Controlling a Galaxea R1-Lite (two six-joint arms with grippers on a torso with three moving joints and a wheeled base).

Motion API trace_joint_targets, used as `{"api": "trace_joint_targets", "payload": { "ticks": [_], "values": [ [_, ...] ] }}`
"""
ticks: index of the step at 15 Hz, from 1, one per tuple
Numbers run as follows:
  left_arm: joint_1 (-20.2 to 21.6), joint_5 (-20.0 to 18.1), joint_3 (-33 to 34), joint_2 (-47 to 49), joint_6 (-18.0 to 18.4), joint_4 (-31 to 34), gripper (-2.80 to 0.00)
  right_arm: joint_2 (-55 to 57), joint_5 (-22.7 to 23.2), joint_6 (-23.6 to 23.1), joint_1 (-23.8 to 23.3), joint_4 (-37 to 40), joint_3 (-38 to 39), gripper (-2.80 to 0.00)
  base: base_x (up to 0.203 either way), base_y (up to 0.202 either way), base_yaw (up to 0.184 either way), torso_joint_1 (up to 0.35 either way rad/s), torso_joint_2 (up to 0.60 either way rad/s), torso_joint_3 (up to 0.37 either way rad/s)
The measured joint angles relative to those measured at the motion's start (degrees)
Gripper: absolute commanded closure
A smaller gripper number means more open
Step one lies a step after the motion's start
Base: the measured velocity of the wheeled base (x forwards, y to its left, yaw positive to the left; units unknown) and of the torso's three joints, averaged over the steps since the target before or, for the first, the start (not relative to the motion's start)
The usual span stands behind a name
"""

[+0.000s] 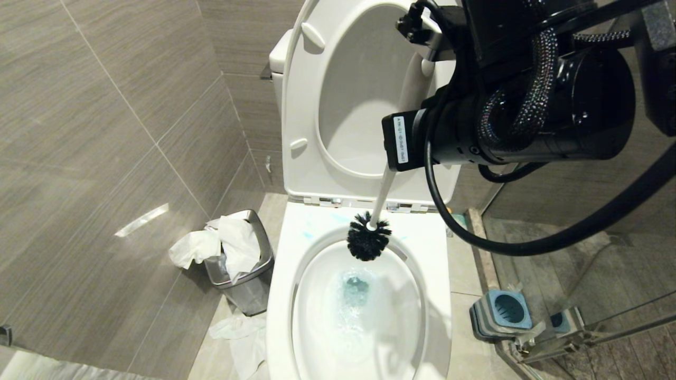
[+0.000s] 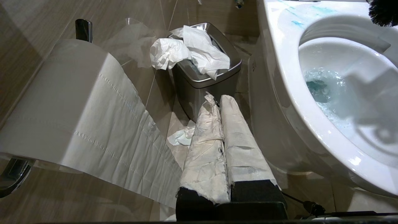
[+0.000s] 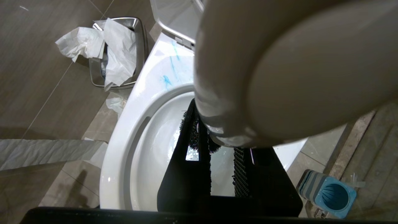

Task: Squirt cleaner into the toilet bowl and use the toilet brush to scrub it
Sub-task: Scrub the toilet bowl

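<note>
Right gripper (image 3: 217,161) high over the toilet bowl (image 1: 280,295), black fingers (image 3: 186,174) clenched on the toilet brush (image 1: 368,240) by its white handle – the knob end looming pale and blurred right against the wrist camera, so the exact line of contact hard to make out. Brush slanting down from the arm, black bristle head hanging at the back edge of the basin, just above the inner wall, apparently not in the water. Cleaner (image 1: 355,289) down in the bowl as turquoise-tinted, foamy water, with thin blue streaks across the rear of the rim. Seat and lid (image 1: 364,89) raised upright behind. Left gripper (image 2: 221,130) low beside the bowl – paper-wrapped fingers pressed together, holding nothing, pointing toward the steel bin (image 1: 247,285) stuffed with crumpled white paper. Toilet roll (image 2: 71,102) close to that wrist, sheet trailing down. Grey-and-blue brush holder (image 1: 501,312) on the floor at the bowl's other side.
</note>
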Motion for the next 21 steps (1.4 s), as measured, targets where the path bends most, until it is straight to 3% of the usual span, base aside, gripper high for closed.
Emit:
{"api": "trace_joint_targets", "payload": {
  "ticks": [5, 9, 12, 16, 21],
  "values": [
    [0.0, -0.01, 0.0, 0.0, -0.05, 0.0, 0.0, 0.09, -0.18, 2.63, 0.29, -0.06, 3.33, 0.0, 0.0, 0.0, 0.0, 0.0, 0.0, 0.0],
    [0.0, 0.0, 0.0, 0.0, 0.0, 0.0, 0.0, 0.58, -0.33, 2.76, 0.54, 0.37, -0.19, 0.0, 0.0, 0.0, 0.0, 0.0, 0.0, 0.0],
    [0.0, -0.01, 0.0, 0.0, -0.05, 0.0, 0.0, 0.72, -0.44, 3.64, 0.61, 0.52, 4.15, 0.0, 0.0, 0.0, 0.0, 0.0, 0.0, 0.0],
    [0.0, -0.02, 0.0, 0.0, -0.02, -0.01, 0.0, 1.32, -0.49, 3.63, 0.61, 0.77, -0.52, 0.0, 0.0, 0.0, 0.0, 0.0, 0.0, 0.0],
    [0.0, -0.01, 0.0, 0.0, -0.05, -0.01, 0.0, 1.71, -0.5, 3.6, 0.71, 0.61, 1.83, 0.0, 0.0, 0.0, 0.0, 0.0, 0.0, 0.0]
  ]
}}
